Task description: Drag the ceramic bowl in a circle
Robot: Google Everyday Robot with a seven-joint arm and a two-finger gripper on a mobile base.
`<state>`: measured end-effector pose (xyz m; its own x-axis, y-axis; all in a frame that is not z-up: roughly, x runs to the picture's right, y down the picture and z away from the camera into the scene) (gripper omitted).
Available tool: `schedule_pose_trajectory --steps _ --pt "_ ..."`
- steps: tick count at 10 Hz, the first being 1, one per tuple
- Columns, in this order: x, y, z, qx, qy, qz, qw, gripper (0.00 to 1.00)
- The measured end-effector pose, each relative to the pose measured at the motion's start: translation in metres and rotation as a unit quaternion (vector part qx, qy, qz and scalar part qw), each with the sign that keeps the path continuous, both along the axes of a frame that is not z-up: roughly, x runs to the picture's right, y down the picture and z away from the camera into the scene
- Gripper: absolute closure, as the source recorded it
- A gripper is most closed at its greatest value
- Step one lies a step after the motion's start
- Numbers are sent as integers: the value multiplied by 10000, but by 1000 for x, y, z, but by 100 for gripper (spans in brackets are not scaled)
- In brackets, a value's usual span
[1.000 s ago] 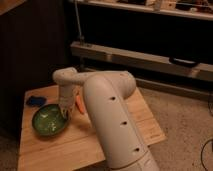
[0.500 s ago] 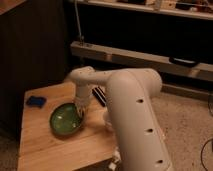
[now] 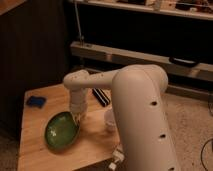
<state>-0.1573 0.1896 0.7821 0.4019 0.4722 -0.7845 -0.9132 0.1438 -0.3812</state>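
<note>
Where gripper (image 3: 77, 118) grips (shut) — ceramic bowl (image 3: 61, 131) rim.

Shifted toward the front-left part of the wooden worktop (image 3: 35, 152): the wide, shallow, glossy green ceramic bowl (image 3: 61, 131), earlier nearer the middle and closer to the small blue object (image 3: 35, 101). Moved along with it, the white arm's gripper (image 3: 78, 118), shut as before, now at the bowl's right rim. Swung aside too, the bulky white arm, uncovering a small white cup (image 3: 110, 119) and a dark striped flat object (image 3: 101, 96).
</note>
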Motion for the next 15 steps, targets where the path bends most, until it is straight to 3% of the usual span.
schedule_pose_trajectory --steps 3,5,7,12,15 --pt "-9 41 -33 -309 -253 -229 9989 100" --pt "-22 56 -48 -418 -506 -334 9973 100" --pt "-42 60 -51 -468 -715 -415 9955 100" --pt "-107 49 -28 -401 -1042 -649 9916 100" --pt "-101 29 6 -331 -807 -549 9947 100"
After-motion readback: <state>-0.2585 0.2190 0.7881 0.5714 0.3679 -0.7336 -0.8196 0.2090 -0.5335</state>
